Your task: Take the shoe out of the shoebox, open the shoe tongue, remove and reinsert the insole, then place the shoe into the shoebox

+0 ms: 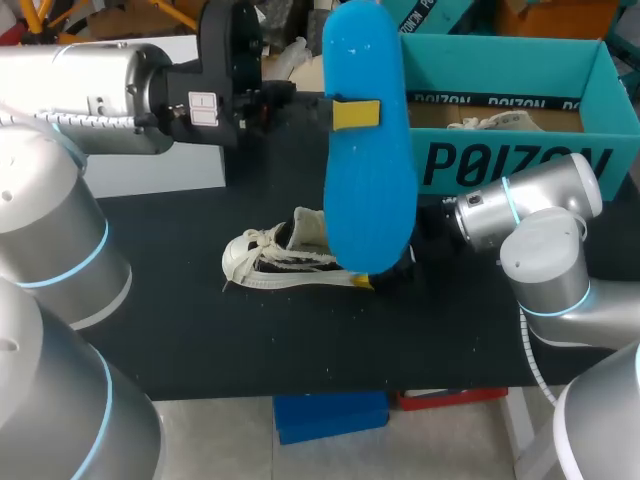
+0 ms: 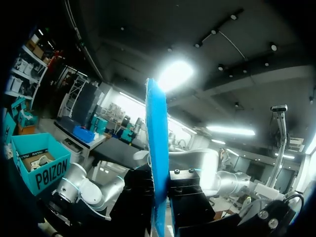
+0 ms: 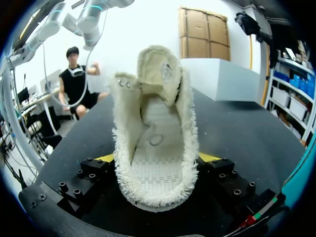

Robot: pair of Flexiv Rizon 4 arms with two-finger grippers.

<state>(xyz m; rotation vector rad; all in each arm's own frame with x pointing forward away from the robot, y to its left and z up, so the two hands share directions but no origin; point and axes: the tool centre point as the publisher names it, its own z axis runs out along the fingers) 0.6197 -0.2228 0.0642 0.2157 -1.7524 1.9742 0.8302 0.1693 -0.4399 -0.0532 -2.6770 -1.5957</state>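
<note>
Print first: the box point(image 1: 520, 160), teal, has large dark lettering along its near wall and a dark printed band inside its far wall. A small white label point(image 1: 203, 108) sits on the left arm point(image 1: 80, 90) near the wrist, too small to read. A pale tag point(image 3: 166, 72) on the inner face of the tongue point(image 3: 157, 61) can't be read either. The box stands open at the far right of the black table point(image 1: 300, 350), with a second shoe point(image 1: 500, 122), pale, lying inside. The insole point(image 1: 368, 150), bright blue, is held upright, high over mid-table. From the head view it hides the heel end of the shoe point(image 1: 285, 258) and the box's left corner. The left gripper point(image 1: 355, 113) is clamped on the insole about a third of the way down. One yellow tip lies flat on the near face, and in the wrist view the black fingers press both sides of its thin edge. The shoe is on the table just left of centre, toe toward the left arm. It is black and cream canvas with frayed edges and loose laces. The tongue is lifted well up and the bare stitched footbed shows a round mark. The right arm point(image 1: 530, 230) comes in low from the right. The right gripper point(image 3: 158, 158) is closed on the heel end, a yellow tip against each flank.
</note>
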